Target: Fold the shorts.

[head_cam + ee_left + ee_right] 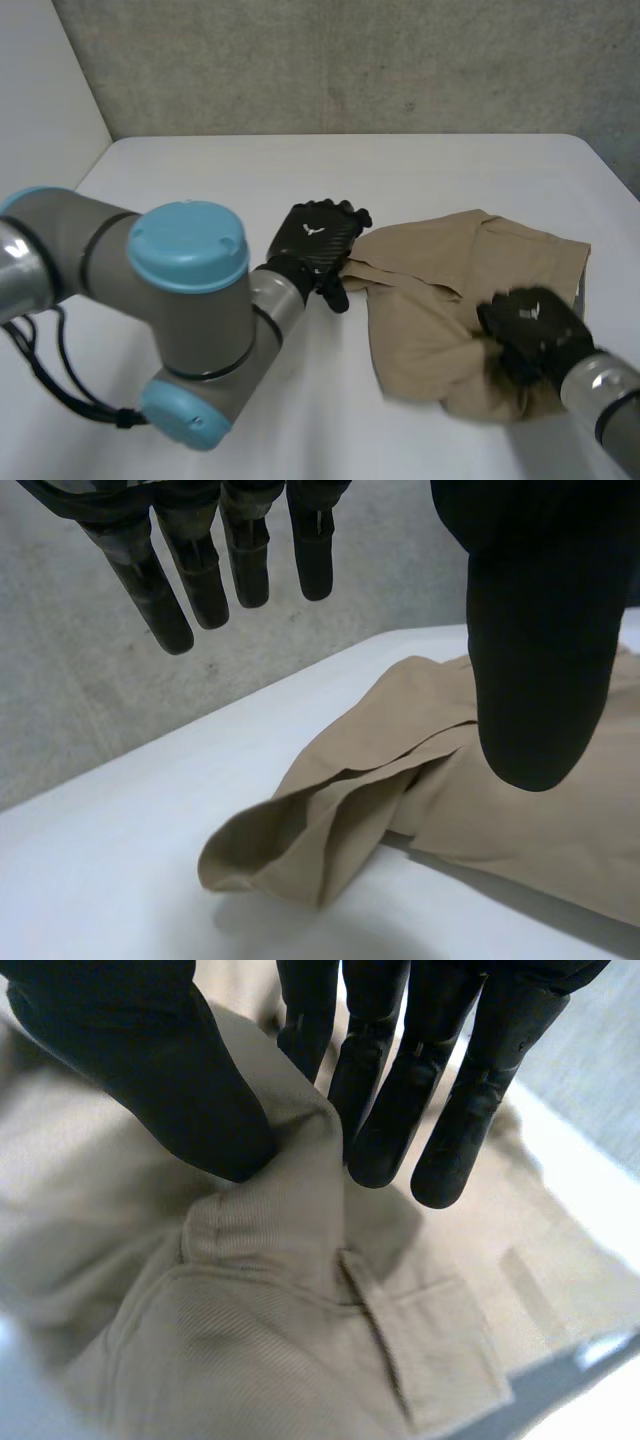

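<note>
The tan shorts (430,300) lie bunched on the desk (200,170), seemingly with no neat fold yet, the right hand (530,322) pinching their near edge and the left hand (315,240) released beside one corner.

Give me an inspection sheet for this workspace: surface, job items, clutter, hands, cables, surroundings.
Surface: white table, carrying the garment on its right half.
Job's things: tan cloth shorts, rumpled, not yet neatly folded, with one edge flopped over itself near the left hand.
Clutter: nothing seen.
Hands: black left hand at the shorts' left edge, fingers straight, holding nothing. Black right hand on the shorts' near right part, thumb and fingers pinching a ridge of cloth.
Cables: nothing seen near the shorts.
Surroundings: grey concrete wall behind the table.
</note>
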